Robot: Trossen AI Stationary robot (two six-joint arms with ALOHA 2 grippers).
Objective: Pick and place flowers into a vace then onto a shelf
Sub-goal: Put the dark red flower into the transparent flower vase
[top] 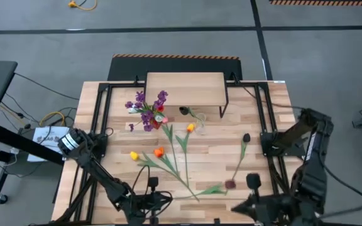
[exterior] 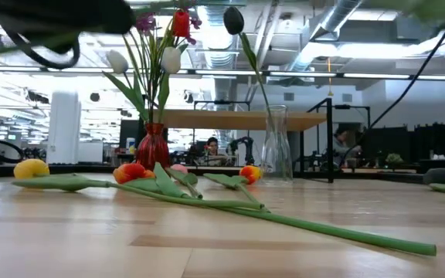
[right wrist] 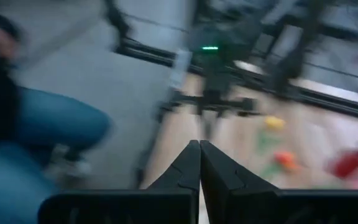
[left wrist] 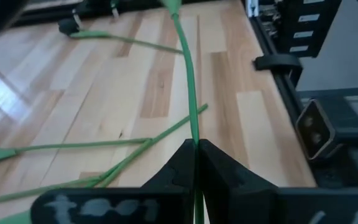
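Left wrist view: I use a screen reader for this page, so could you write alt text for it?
The left gripper is shut on a long green flower stem that runs away across the light wooden table. More green stems and leaves lie across the planks beside it.

Right wrist view was motion-blurred: a person (right wrist: 23, 124) at its edge was only dark and blue smears, and the flowers (right wrist: 277, 158) were coloured blobs. In the high view both grippers sat at the picture's bottom edge, the left gripper (top: 144, 204) tangled with its cables, the right gripper (top: 244, 208) partly cut off. In the low view the shelf (exterior: 238, 118) stood half hidden behind the vases.
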